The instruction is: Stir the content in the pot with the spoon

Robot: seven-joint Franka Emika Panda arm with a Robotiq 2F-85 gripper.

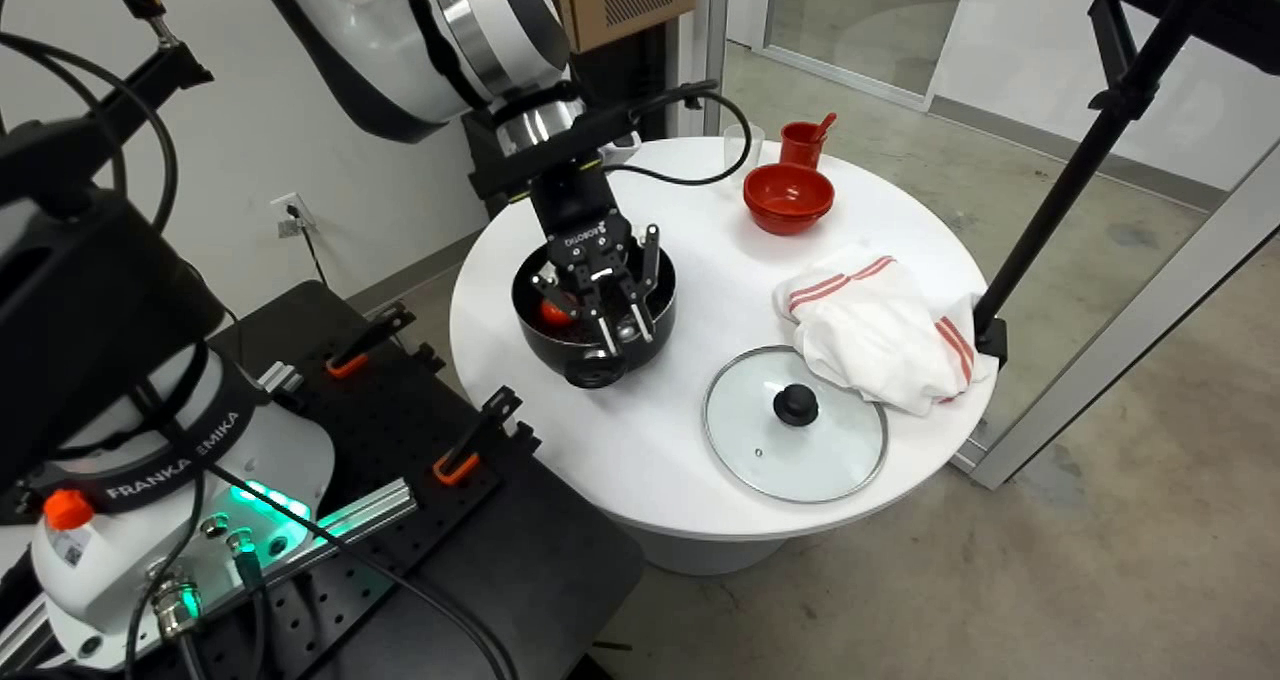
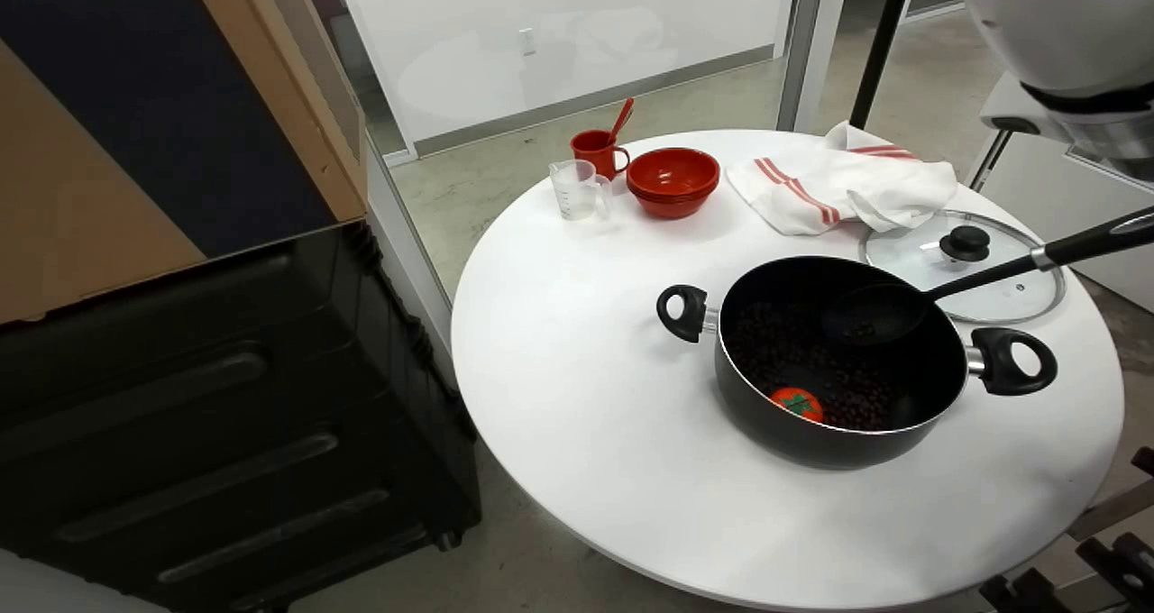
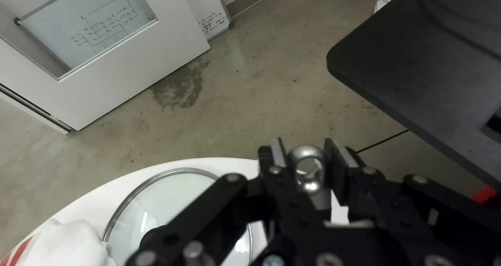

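The black pot [image 1: 550, 348] stands on the round white table. It also shows in an exterior view [image 2: 838, 446], with a red tomato with a green top [image 2: 798, 404] and many small dark beans [image 2: 856, 406] inside. The tomato shows too in an exterior view [image 1: 556, 311]. The dark spoon [image 2: 885, 311] has its bowl inside the pot, with a few beans in it; its handle slants up over the rim. My gripper [image 1: 628, 338] is above the pot's edge, closed around the handle's metal end, which shows in the wrist view [image 3: 307, 151]. The wrist view does not show the pot.
The glass lid [image 1: 790, 460] lies near the pot, beside a white towel with red stripes [image 1: 870, 330]. Red bowls [image 1: 788, 200], a red mug [image 1: 800, 148] and a clear measuring cup [image 2: 575, 191] stand farther back. A black case [image 2: 225, 415] stands beside the table.
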